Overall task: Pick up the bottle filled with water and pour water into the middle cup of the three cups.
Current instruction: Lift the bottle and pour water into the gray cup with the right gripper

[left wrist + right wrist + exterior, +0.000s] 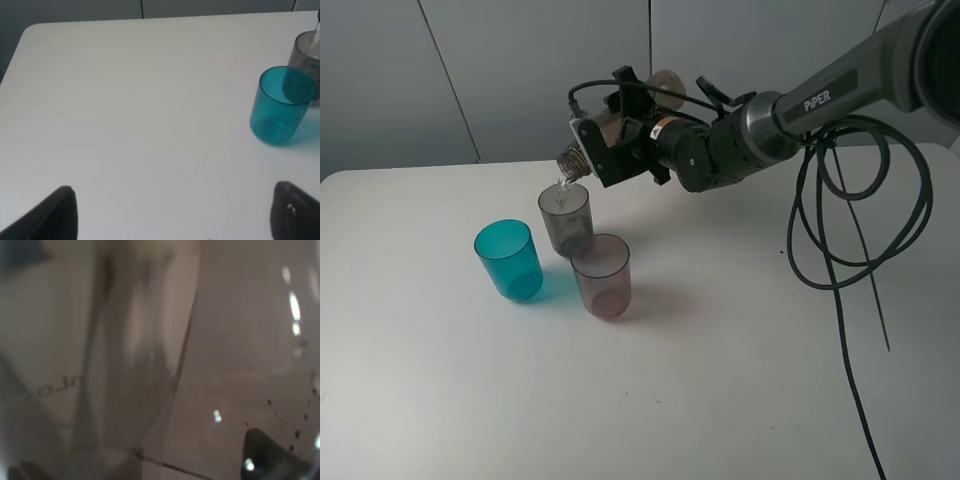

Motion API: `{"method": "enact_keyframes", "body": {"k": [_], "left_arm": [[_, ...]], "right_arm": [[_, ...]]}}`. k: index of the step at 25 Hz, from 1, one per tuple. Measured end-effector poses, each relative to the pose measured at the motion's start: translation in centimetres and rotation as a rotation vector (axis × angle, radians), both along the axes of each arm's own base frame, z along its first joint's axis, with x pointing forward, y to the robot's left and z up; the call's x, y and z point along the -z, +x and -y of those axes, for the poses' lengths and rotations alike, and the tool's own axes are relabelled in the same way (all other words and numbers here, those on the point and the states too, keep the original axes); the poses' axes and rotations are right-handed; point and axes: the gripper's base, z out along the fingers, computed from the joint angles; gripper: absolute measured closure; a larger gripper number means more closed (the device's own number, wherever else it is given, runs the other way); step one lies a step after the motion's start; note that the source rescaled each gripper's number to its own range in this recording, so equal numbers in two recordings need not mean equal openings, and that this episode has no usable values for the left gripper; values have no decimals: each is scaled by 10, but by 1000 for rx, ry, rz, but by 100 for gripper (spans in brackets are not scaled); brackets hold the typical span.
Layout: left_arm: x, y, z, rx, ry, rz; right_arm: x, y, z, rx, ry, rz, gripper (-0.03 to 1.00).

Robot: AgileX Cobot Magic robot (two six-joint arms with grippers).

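My right gripper is shut on the brownish-pink bottle and holds it tilted steeply, neck down to the left. The neck hangs just above the rim of the smoky grey middle cup, and a thin stream of water falls into it. The teal cup stands left of it and the pinkish-mauve cup in front right. The right wrist view is filled by the blurred bottle wall. My left gripper is open and empty over bare table; its view shows the teal cup and the grey cup.
The white table has its back edge near the grey wall. Black cables hang from the right arm over the table's right side. The left arm is out of the exterior high view.
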Motion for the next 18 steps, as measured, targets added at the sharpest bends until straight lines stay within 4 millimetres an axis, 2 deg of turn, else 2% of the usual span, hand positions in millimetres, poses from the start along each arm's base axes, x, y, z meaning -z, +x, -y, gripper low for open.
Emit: {"method": "enact_keyframes", "body": {"k": [18], "left_arm": [[0, 0, 0, 0, 0, 0]], "right_arm": [[-8, 0, -4, -69, -78, 142, 97]]}}
